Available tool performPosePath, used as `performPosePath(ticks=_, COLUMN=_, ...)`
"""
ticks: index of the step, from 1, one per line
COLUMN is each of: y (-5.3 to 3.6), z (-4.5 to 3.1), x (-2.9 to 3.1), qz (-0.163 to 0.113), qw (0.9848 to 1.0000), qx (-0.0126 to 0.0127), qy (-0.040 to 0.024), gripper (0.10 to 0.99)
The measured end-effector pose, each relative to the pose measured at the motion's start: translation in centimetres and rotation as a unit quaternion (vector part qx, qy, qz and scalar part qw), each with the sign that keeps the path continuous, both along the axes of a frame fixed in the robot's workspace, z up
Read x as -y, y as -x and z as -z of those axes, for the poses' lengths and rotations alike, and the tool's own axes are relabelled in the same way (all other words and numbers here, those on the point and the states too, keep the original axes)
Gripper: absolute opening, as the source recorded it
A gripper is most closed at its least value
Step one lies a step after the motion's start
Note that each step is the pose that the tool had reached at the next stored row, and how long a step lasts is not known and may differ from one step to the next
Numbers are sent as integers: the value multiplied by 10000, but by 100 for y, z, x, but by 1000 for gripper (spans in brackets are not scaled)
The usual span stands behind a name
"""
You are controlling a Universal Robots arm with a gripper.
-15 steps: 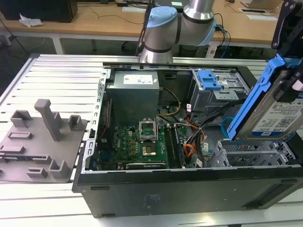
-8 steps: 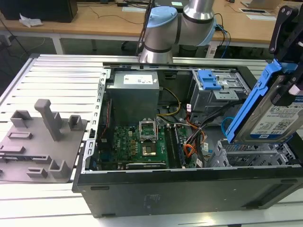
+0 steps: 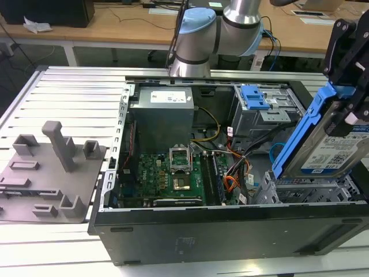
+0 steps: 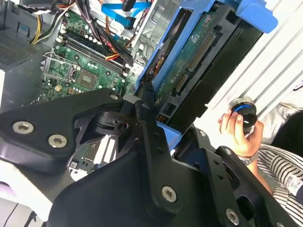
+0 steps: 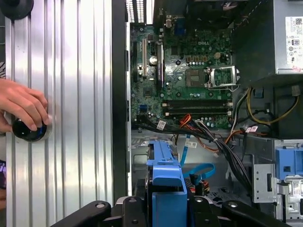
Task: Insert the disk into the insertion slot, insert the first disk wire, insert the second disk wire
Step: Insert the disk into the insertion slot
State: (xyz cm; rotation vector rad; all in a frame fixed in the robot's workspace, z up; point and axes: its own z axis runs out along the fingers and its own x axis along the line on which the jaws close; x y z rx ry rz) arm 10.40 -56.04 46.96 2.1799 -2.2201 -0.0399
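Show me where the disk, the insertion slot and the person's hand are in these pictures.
the disk [image 3: 340,147], exterior view, on its white-and-blue label.
the insertion slot [image 3: 311,190], exterior view, on the cage's perforated metal wall.
the hand [image 5: 21,104], first wrist view, on the back of the fingers.

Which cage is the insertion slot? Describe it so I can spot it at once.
Start at the open black computer case in the exterior view. At its near corner on the exterior view's right sits the insertion slot, beneath the tilted disk. It is low, perforated silver; the taller grey cage behind carries a blue latch.
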Motion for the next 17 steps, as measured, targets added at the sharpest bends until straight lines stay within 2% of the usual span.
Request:
performPosePath(ticks=4, y=-45, z=13, x=-15, qz=0, qw=10000, qx=0, qy=0, gripper=365)
performPosePath(ticks=9, y=-162, z=19, x=-48, qz=0, qw=10000, qx=0, qy=0, gripper=365)
performPosePath(ticks=17, y=-193, z=50, x=-50, qz=0, qw=10000, qx=0, qy=0, gripper=365)
